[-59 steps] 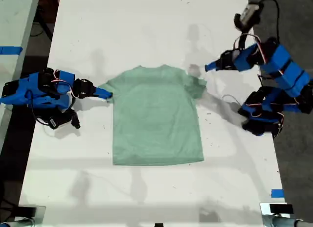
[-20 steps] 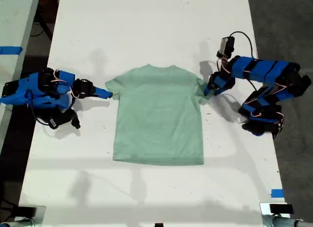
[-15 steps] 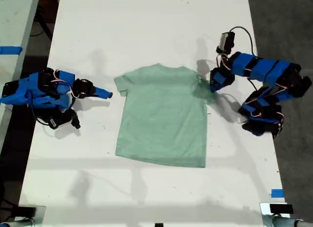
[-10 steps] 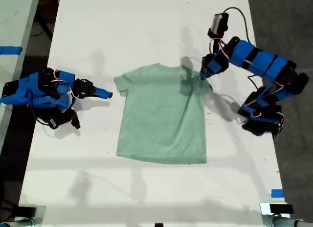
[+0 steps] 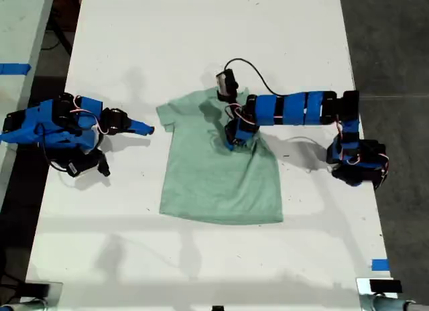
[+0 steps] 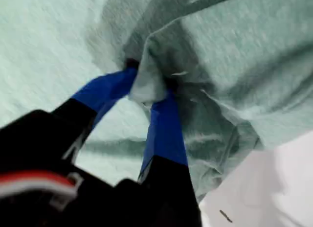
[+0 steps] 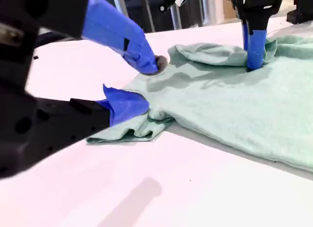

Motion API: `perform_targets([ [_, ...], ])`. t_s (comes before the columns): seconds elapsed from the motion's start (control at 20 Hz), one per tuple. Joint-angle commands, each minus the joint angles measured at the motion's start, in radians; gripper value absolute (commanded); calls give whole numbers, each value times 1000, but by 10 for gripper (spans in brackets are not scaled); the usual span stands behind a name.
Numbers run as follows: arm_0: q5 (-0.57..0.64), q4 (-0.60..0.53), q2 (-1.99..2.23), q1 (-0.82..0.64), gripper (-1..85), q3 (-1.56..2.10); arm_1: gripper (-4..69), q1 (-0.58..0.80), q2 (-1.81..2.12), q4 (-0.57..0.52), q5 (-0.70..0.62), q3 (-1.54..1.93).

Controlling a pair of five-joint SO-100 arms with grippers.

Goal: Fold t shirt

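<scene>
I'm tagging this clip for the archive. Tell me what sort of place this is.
Probably a robotics lab or workshop bench, not a home. A long white table carries two blue arms with exposed wiring, with the t shirt between them; blue tape marks the table edge, and the floor beside it is dark.

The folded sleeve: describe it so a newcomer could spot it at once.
On the white table lies the t shirt. My first gripper has one sleeve pinched and folded onto the chest. The other sleeve lies flat by my open second gripper.
</scene>
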Motion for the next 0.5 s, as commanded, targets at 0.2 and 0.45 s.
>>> perform_targets([
  [0.2,6,2,6,6,92,38,209,130,523,295,6,-34],
  [0.45,6,2,6,6,92,38,14,183,1204,167,126,698],
])
